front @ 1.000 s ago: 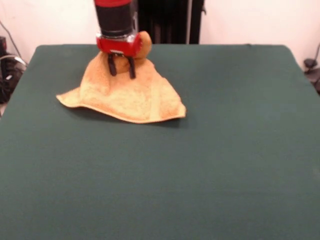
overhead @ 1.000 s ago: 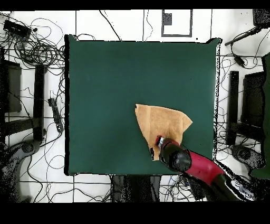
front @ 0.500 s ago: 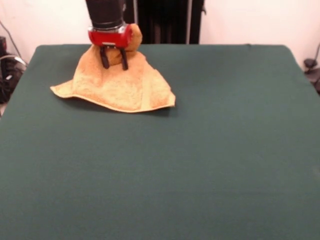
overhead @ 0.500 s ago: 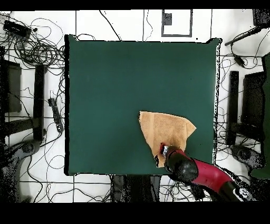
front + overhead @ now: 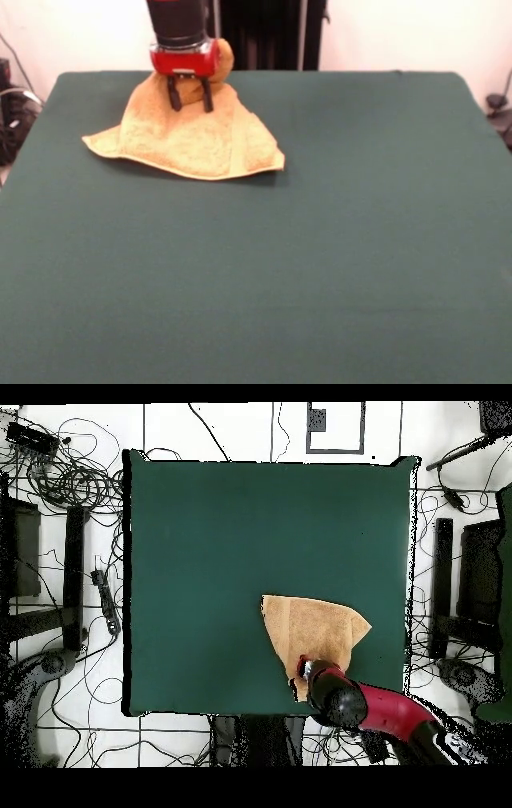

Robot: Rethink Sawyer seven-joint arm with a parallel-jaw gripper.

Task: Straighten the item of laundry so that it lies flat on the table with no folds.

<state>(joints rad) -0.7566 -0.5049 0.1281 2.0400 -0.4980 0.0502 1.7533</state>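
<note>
Towel [image 5: 192,140], orange-tan terry: pinched at its top and lifted into a tent shape, lower edges spread on the table [image 5: 320,264] near one edge, as seen from overhead [image 5: 312,624]. Gripper [image 5: 190,94]: red and black, fingers [image 5: 174,94] closed on the raised cloth.

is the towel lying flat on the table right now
No, the gripper pinches the orange towel and lifts one part into a peak, while its lower edge rests on the green table.
</note>
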